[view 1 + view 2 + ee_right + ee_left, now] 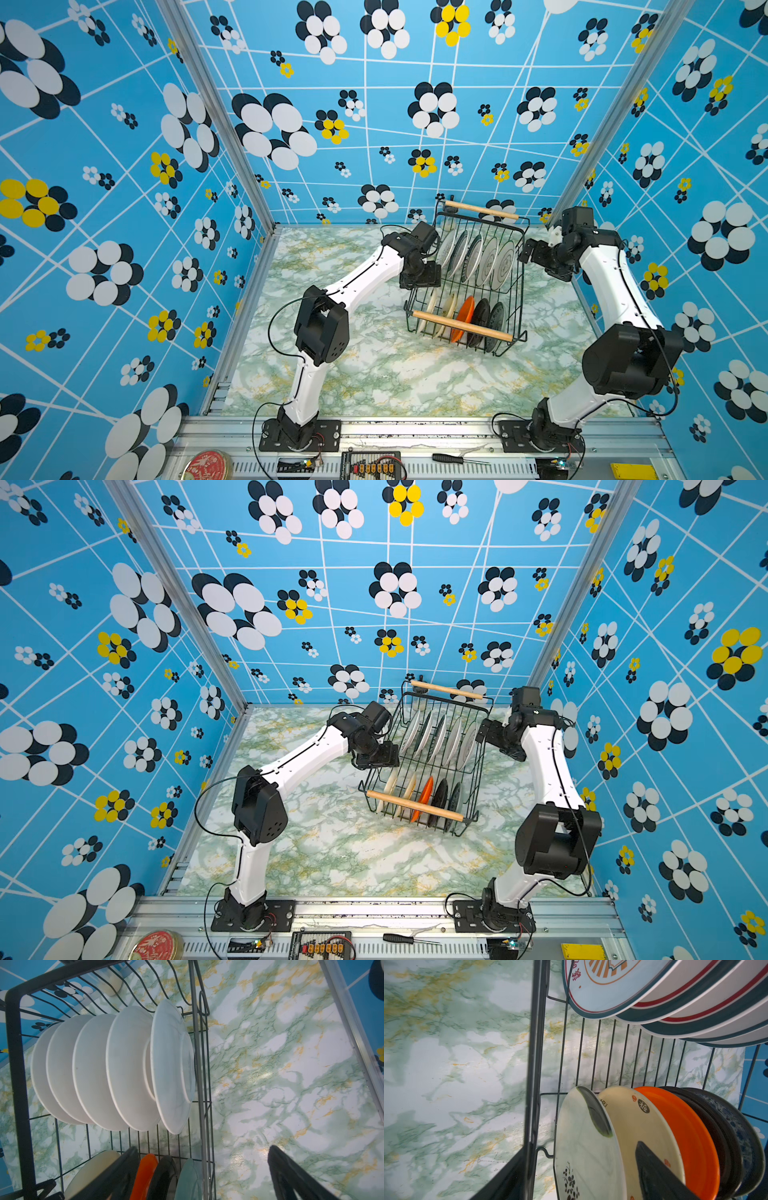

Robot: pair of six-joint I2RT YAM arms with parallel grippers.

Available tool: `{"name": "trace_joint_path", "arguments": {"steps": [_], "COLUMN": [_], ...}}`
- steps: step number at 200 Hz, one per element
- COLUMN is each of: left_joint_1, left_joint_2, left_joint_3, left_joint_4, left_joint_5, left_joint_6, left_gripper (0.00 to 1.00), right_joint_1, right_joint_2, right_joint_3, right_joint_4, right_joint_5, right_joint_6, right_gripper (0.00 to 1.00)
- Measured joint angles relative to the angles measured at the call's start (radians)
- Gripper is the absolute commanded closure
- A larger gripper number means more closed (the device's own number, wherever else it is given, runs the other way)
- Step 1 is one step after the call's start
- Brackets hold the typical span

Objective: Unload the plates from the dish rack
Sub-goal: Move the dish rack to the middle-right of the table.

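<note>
Rack stood right of centre in both top views, at the rear of the table. Five large plates stood on edge in its far row. Five small plates, two cream, one orange, one black and one dark patterned, stood on edge in its near row.

Left gripper hung at the rack's left wall, between the rows. In the left wrist view its jaws were spread: one finger at the wall wire, the other over the second cream plate, with the first cream plate between them. Contact could not be told.

Right gripper hung at the rack's right wall, beside the large plates. In the right wrist view its jaws were spread wide, one finger inside the rack above the small plates, the other outside over bare table.

Table was green-and-white marble pattern. Walls were blue with white lines and black, white and yellow flowers. A red tin and a screwdriver lay on the front rail, bottom of frame
</note>
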State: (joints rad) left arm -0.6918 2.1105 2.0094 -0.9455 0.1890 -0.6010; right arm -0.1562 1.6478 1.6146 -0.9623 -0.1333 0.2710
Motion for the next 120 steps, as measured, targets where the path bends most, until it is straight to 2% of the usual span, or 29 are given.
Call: {"name": "trace_joint_path", "arguments": {"steps": [53,120], "left_joint_1": [-0.065,-0.109], "left_joint_2": [0.123,0.161], "left_joint_3": [0.19,0.249], "left_joint_4": [-0.014,-0.024], "left_joint_5": [0.021,0.033], "left_joint_6": [-0.014,-0.043], "left_gripper": [0.23,0.22], "right_joint_1": [-0.022,-0.037], "right_joint_2": [-0.01,-0.01], "right_joint_3": [0.0,0.0], "right_joint_4": [0.0,0.0], "right_joint_5": [-0.001,0.0], "right_joint_6": [0.003,0.004], "right_gripper": [0.01,0.01]}}
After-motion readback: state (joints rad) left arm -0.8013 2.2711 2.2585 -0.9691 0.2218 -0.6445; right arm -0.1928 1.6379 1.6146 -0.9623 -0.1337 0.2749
